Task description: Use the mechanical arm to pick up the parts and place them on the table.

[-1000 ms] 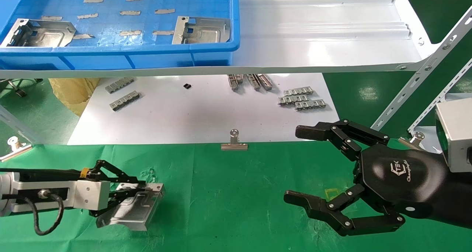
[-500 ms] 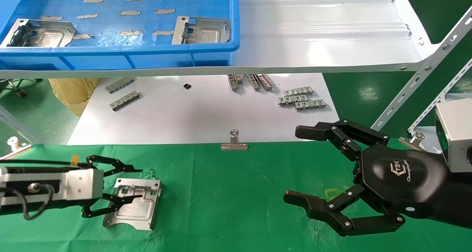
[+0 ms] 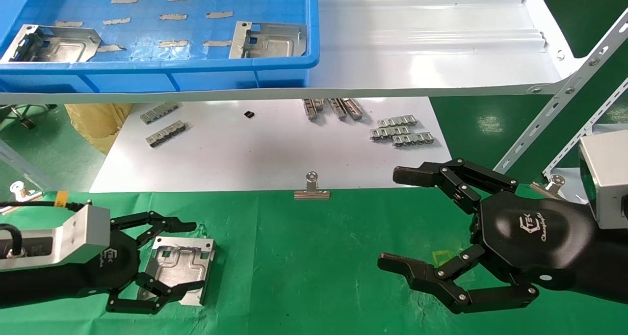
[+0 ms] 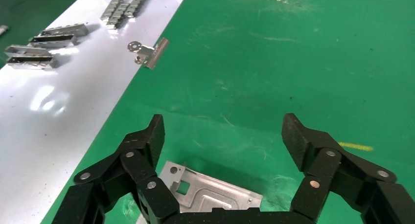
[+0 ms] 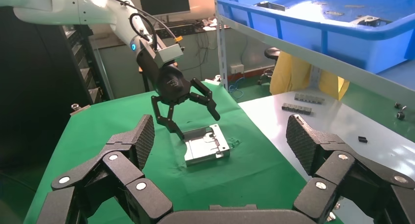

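A silvery stamped plate (image 3: pixel 179 269) lies flat on the green cloth table (image 3: pixel 304 256) at the front left; it also shows in the left wrist view (image 4: pixel 210 197) and the right wrist view (image 5: pixel 205 145). My left gripper (image 3: pixel 162 261) hovers over it, open and empty, clear of the plate in the right wrist view (image 5: pixel 183 114). Two more plates (image 3: pixel 51 44) (image 3: pixel 270 39) lie in the blue bin (image 3: pixel 162 67) on the shelf. My right gripper (image 3: pixel 400 222) is open and empty at the front right, over the cloth.
A glossy white sheet (image 3: pixel 265 153) behind the cloth carries small grey toothed strips (image 3: pixel 402 131) (image 3: pixel 164 129). A silver binder clip (image 3: pixel 311 188) sits at the sheet's front edge. The white ribbed shelf (image 3: pixel 431 45) overhangs, with a slanted bracket (image 3: pixel 564 99) at right.
My left gripper let go of the plate, which now lies flat on the cloth. The hand rose and spread its fingers. The right arm has not moved.
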Motion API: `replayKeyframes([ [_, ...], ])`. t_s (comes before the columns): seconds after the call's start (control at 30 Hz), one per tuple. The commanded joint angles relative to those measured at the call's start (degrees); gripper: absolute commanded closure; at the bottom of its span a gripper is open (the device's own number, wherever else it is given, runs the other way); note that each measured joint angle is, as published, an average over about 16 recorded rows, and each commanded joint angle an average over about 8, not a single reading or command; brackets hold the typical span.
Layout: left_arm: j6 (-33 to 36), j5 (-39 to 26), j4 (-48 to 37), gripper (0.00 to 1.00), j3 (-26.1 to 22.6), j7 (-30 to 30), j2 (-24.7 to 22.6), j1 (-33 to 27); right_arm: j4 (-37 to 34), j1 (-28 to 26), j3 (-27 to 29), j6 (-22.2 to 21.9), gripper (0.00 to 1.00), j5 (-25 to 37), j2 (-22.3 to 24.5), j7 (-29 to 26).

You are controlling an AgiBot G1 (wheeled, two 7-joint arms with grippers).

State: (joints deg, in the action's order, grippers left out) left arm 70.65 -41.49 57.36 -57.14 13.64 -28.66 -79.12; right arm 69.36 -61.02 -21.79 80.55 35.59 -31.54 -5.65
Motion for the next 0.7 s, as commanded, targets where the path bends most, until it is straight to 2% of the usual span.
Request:
replayKeyframes([
  [0.03, 0.43, 0.63, -0.44, 0.00, 0.01, -0.09, -0.02, 0.27, 0.00, 0.00, 0.00, 0.00, 0.00, 0.00, 0.00, 0.00],
  [0.27, 0.44, 0.06, 0.59, 0.00, 1.35, -0.79, -0.23, 0.56, 0.00, 0.00, 0.00, -0.01, 0.00, 0.00, 0.00, 0.00],
  [0.7, 3.62, -0.03, 3.99, 0.00, 10.00, -5.93, -1.57, 4.26, 0.00, 0.00, 0.00, -0.01, 0.00, 0.00, 0.00, 0.00],
])
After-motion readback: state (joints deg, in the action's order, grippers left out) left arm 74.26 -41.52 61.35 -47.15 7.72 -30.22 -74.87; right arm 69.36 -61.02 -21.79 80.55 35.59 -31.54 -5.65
